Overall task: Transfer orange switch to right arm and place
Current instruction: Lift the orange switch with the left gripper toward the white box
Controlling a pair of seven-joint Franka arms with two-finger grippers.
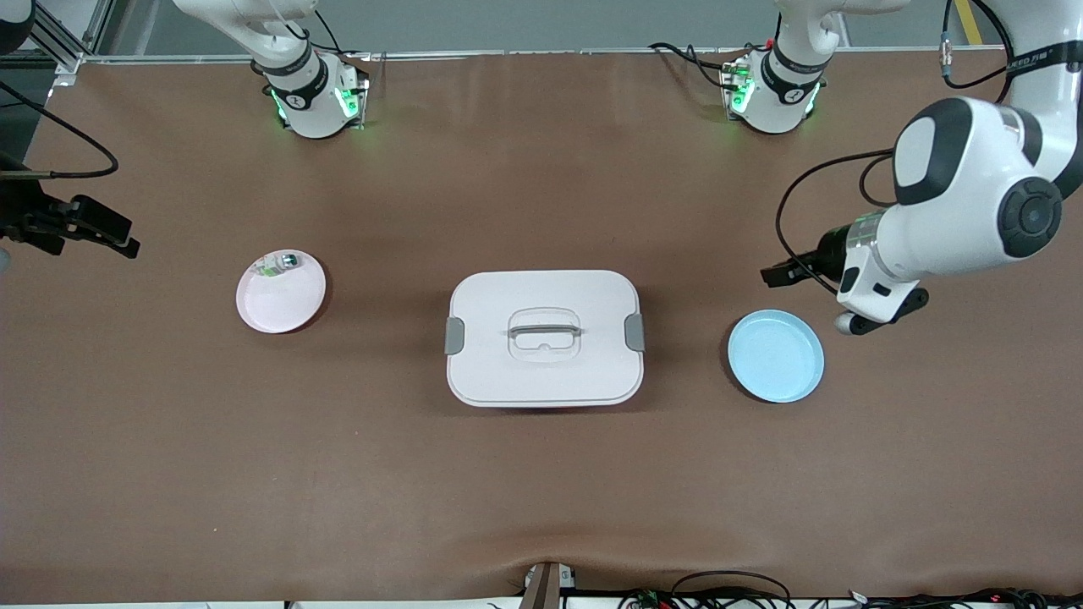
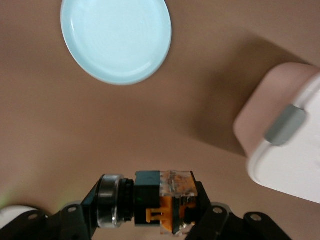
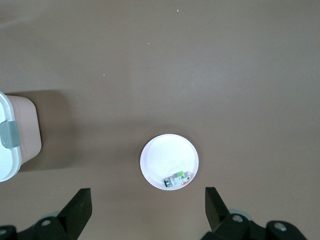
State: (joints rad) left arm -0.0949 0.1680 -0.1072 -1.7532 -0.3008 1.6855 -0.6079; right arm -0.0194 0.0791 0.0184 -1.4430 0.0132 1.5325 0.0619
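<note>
White lidded rectangular container (image 1: 544, 338) with grey side clips lies lowest in the front view, mid-surface on the brown surface (image 1: 541, 491). Beside it, toward the left arm's end, sits a round pale-blue plate (image 1: 776, 355); toward the right arm's end, a round pink plate (image 1: 281, 292) holding a small clear-and-green component (image 3: 177, 179). Left gripper (image 2: 150, 210), raised near the blue plate, clamps the orange switch (image 2: 165, 200). Right gripper (image 3: 147, 207) hangs spread wide above the pink plate, holding nothing.

A pink plate (image 3: 169, 161) holding a small green component (image 3: 177, 179) lies on the table far below the right gripper's (image 3: 148, 205) spread jaws.
</note>
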